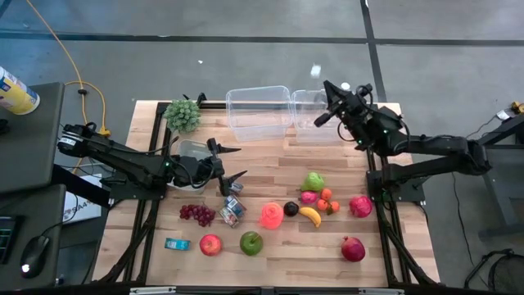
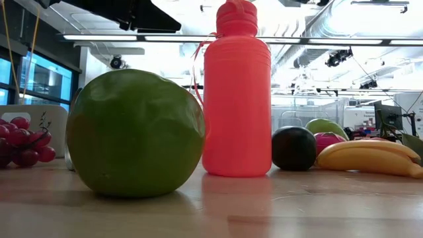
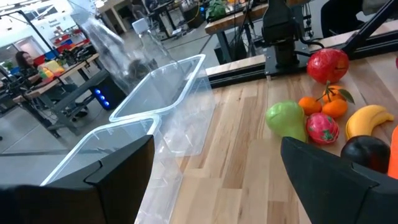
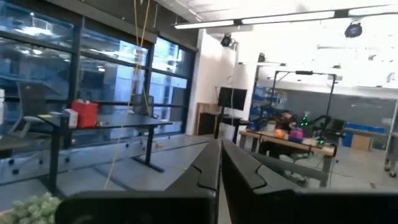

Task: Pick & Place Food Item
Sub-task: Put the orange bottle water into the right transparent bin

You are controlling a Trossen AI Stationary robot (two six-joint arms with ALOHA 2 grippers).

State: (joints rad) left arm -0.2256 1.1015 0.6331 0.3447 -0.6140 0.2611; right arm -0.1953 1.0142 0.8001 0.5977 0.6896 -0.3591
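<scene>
Lying across the lower right of the high view: a spread of food on the bench (image 1: 270,270), with a banana (image 1: 309,215) curving on a long axis running from upper left to lower right, its ends pointing toward the upper left and the right edge of the frame. Sitting around it: a green pear (image 1: 314,181), small oranges (image 1: 327,201), a dark plum (image 1: 291,209), a pink bottle (image 1: 272,215), a green apple (image 1: 251,242), a red apple (image 1: 210,244), grapes (image 1: 196,215) and two pomegranates (image 1: 353,248).

Standing at the upper centre: two clear containers (image 1: 258,112), side by side.

Hovering at centre left, above the bench just beside the grapes: left gripper (image 1: 232,164), fingers spread wide apart, gripping nothing and touching nothing.

Hanging at the upper right, above the right-hand container: right gripper (image 1: 329,102), fingers (image 4: 205,168) pressed together, nothing between them
</scene>
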